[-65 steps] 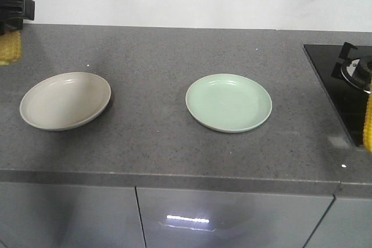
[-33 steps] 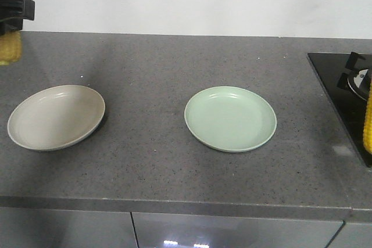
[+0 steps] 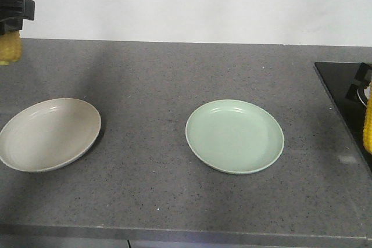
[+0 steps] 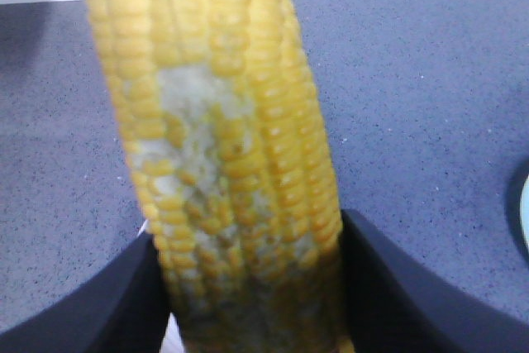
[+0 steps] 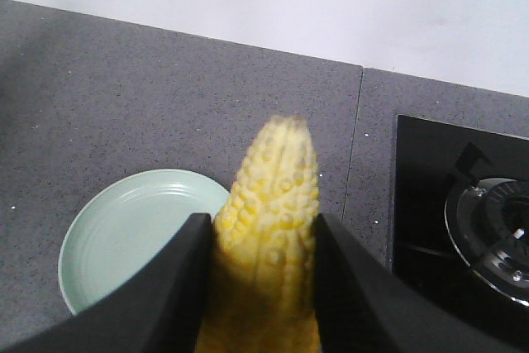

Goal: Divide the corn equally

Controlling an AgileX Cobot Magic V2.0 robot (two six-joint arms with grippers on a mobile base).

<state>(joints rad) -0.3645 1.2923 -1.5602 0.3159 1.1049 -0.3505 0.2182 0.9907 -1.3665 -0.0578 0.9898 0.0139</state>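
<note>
To do this well I should lower each cob flat onto its own plate, one apiece. My left pincer [image 4: 252,287] is clenched on a corn cob [image 4: 223,146], upright between the jaws, high left of the beige plate [image 3: 49,135] on the counter [image 3: 145,85]. My right pincer [image 5: 256,287] grips a second cob [image 5: 269,229], tip forward, just beside the green plate [image 5: 132,229].
</note>
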